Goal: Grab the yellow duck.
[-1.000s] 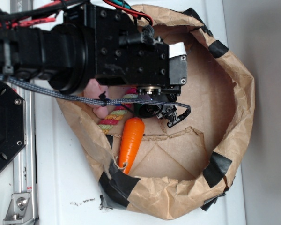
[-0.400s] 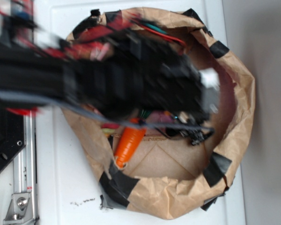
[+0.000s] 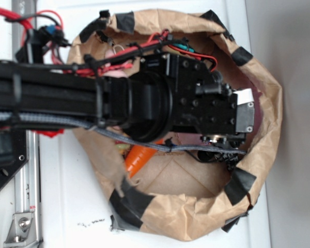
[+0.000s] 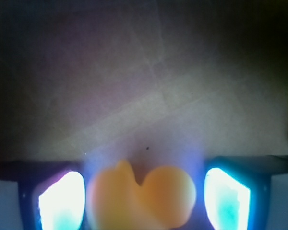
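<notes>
In the wrist view we see the yellow duck [image 4: 141,196], blurred and orange-yellow under the glow, sitting low in the picture at 6 o'clock, between the two lit fingers [image 4: 62,201] of the gripper [image 4: 144,199]. The fingers stand apart, one at 8 o'clock and one at 4 o'clock, each just beside the duck; whether either pad touches it we cannot tell (the picture is too soft there). Behind the duck lies the brown cardboard floor [image 4: 149,81] with its creases.

From the exterior view the duck is hidden under the arm. The black arm reaches in from 9 o'clock across the paper basket [image 3: 263,129], a crumpled brown ring patched with black tape, which rests on the white table [image 3: 67,206]. The gripper [image 3: 222,154] sits toward the basket's 3 o'clock side. The orange carrot [image 3: 139,157] peeks out beneath the arm, toward the basket's 8 o'clock wall.
</notes>
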You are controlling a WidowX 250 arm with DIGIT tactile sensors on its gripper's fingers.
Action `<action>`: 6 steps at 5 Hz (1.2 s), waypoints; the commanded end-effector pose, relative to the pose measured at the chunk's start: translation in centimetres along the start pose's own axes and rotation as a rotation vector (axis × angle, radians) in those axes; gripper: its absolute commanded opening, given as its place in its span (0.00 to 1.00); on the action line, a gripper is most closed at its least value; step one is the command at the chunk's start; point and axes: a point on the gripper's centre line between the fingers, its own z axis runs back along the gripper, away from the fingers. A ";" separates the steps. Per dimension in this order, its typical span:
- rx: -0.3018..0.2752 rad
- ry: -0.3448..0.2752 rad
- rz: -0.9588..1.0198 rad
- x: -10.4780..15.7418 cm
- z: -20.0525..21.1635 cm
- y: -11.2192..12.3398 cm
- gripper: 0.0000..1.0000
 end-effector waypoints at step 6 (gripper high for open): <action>-0.030 -0.133 -0.020 0.0 5.3 1.5 0.00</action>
